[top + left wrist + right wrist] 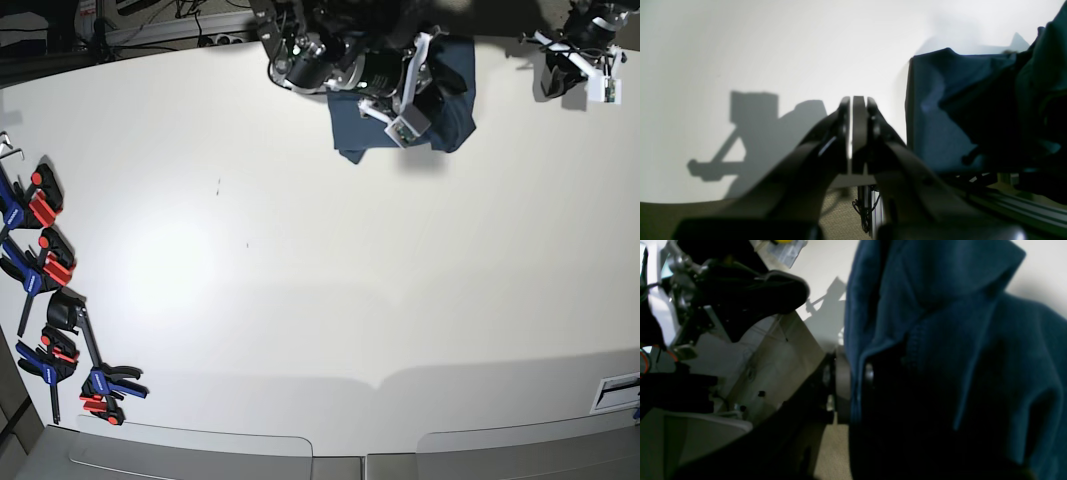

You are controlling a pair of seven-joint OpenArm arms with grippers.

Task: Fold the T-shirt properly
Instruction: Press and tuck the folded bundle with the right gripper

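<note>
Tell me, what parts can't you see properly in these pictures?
- Dark navy-blue cotton T-shirt: base view, the right arm covers its middle; its fold can't be judged.
- Right gripper: right wrist view, cloth drapes over one finger.
- Left gripper: base view, too small at the edge.
- Red-blue-black clamps: base view, some cut off by the edge.

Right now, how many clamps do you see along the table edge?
4, all along the base view's left edge: clamp one, clamp two, clamp three, clamp four. More may be cut off.
</note>
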